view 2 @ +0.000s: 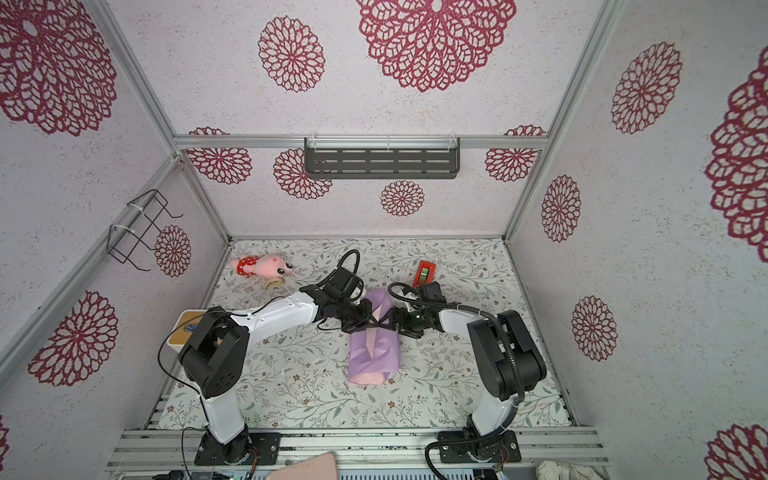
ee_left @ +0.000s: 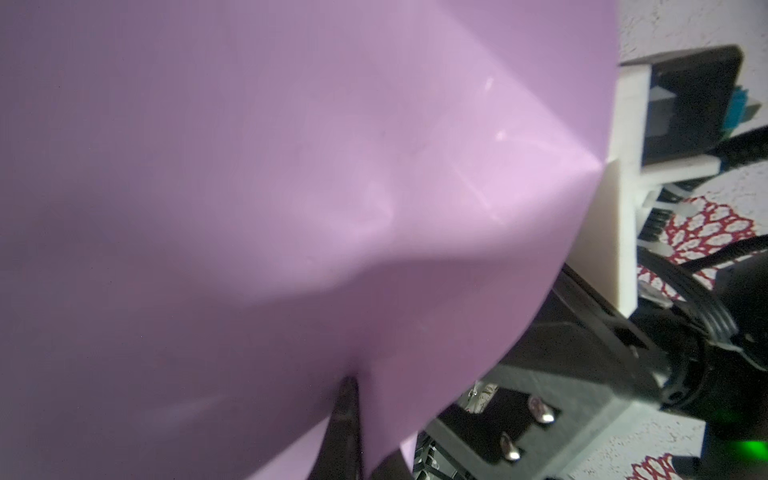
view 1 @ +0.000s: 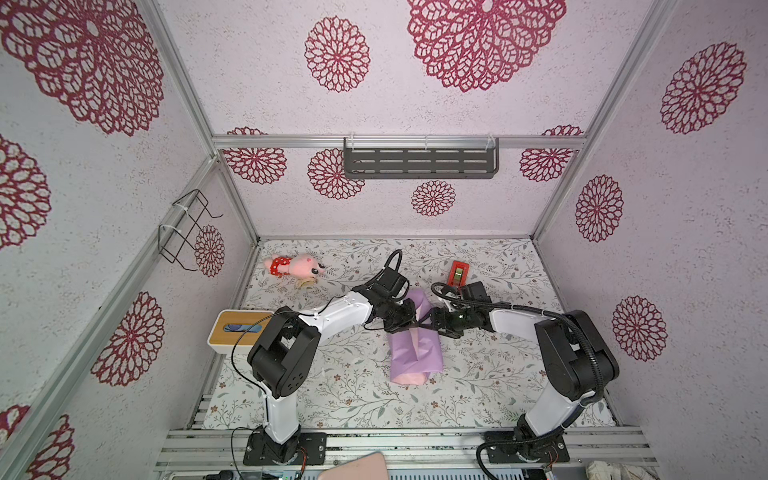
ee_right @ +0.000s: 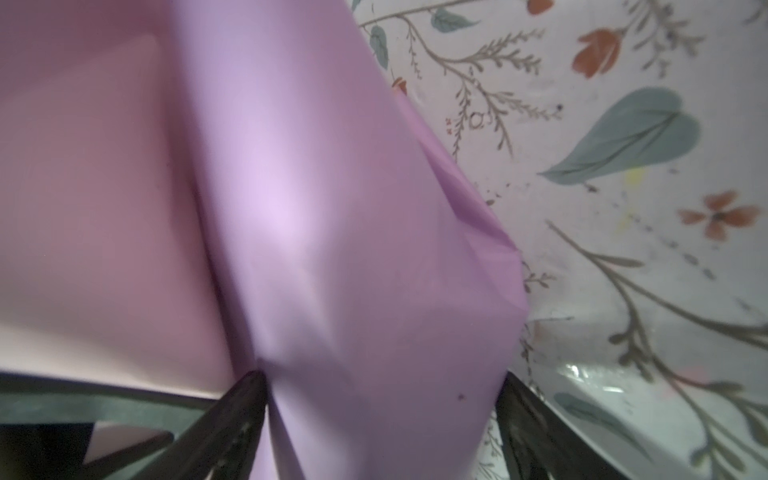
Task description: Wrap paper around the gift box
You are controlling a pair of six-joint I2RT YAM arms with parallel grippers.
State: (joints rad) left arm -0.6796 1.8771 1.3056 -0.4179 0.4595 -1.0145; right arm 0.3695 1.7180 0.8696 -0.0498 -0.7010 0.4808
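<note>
Lilac paper (ee_left: 291, 187) fills much of both wrist views, so close that it blurs. In both top views it is folded into a long parcel (view 1: 415, 353) in the middle of the table (view 1: 353, 399). The lilac face is outward, and pale pink shows along the top seam and at the open near end. The gift box presumably sits inside. None of its navy surface shows, so where it lies in the parcel cannot be told.

The parcel's long axis runs from the robot's side toward the back wall. Both grippers meet across it at its far part, one from each side, close together over the seam. The left gripper (ee_left: 348, 399) is closed, and creases in the sheet run down to its tip, so it seems to nip a fold. The right gripper (ee_right: 382, 386) stands wide, one finger either side of a paper-covered bulge. Whether it squeezes cannot be made out.

Neither arm is clearly nearer the seam. The red tape dispenser (view 1: 458, 272) lies just beyond the right gripper, so fetching tape would probably fall to that arm while the left pins the fold. A tissue box (view 1: 237, 332) is partly hidden behind the left arm, and a plush toy (view 1: 297, 266) lies far left.
</note>
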